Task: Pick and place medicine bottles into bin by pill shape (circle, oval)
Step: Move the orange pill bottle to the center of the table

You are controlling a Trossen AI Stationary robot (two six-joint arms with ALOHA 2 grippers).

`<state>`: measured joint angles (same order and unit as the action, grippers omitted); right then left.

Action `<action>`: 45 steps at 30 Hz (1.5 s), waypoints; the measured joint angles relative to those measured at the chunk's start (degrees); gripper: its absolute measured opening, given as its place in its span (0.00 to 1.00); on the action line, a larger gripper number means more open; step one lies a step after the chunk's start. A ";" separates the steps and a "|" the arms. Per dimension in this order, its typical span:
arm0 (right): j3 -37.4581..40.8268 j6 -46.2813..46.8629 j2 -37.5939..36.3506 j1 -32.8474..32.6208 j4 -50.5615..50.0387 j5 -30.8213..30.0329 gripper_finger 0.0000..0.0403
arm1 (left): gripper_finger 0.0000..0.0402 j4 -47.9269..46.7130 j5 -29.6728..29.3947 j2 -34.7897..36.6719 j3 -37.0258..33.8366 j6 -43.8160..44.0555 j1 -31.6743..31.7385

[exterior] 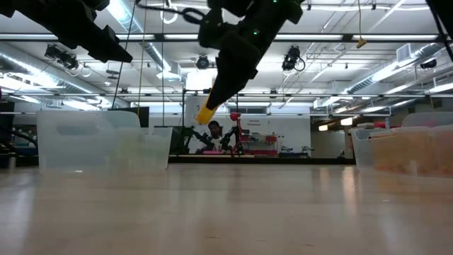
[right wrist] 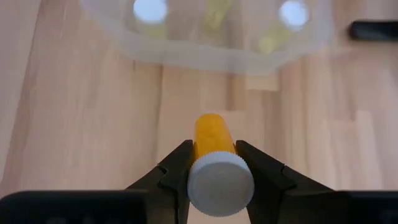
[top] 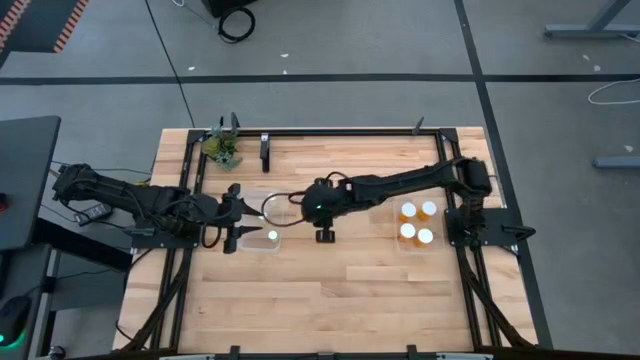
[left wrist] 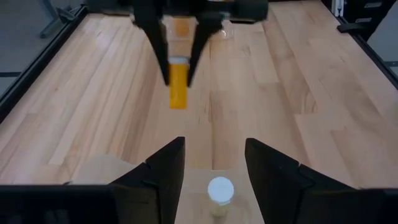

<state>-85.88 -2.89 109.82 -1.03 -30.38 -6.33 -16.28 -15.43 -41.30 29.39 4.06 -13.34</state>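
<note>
Our right gripper [right wrist: 214,167] clamps an amber bottle [right wrist: 216,163] above mid-table, between the left bin [top: 262,241] and right bin [top: 417,224]. Our left gripper [left wrist: 212,163] hangs part open over a white-capped bottle [left wrist: 220,190].

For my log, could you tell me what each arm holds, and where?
Right gripper pinches an amber bottle just below its white cap; left gripper holds nothing.

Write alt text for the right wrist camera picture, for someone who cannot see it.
The right gripper clamps an amber medicine bottle just below its white cap, above the wooden table. Beyond it sits a clear plastic bin holding white-capped bottles.
</note>
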 joint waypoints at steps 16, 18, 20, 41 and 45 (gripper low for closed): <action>-16.84 1.51 14.93 0.01 -13.40 5.51 0.30 | 0.45 -0.74 0.01 0.00 0.00 0.61 -0.02; -16.86 1.85 15.50 -0.01 -13.76 7.39 0.30 | 0.45 -1.96 -0.01 0.00 0.00 1.54 0.00; -16.88 1.84 16.05 -0.30 -14.41 8.50 0.30 | 0.45 -3.45 0.02 0.00 0.00 2.37 0.00; -16.36 4.31 16.17 -1.78 -21.21 8.55 0.30 | 0.43 -7.66 -18.62 0.07 0.00 6.17 0.04; -16.34 4.48 16.17 -1.84 -22.59 9.33 0.30 | 0.43 -7.64 -19.10 0.07 0.00 6.25 0.04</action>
<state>-102.22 1.58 125.99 -2.87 -52.96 2.99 -23.92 -34.52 -41.23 29.39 10.31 -13.30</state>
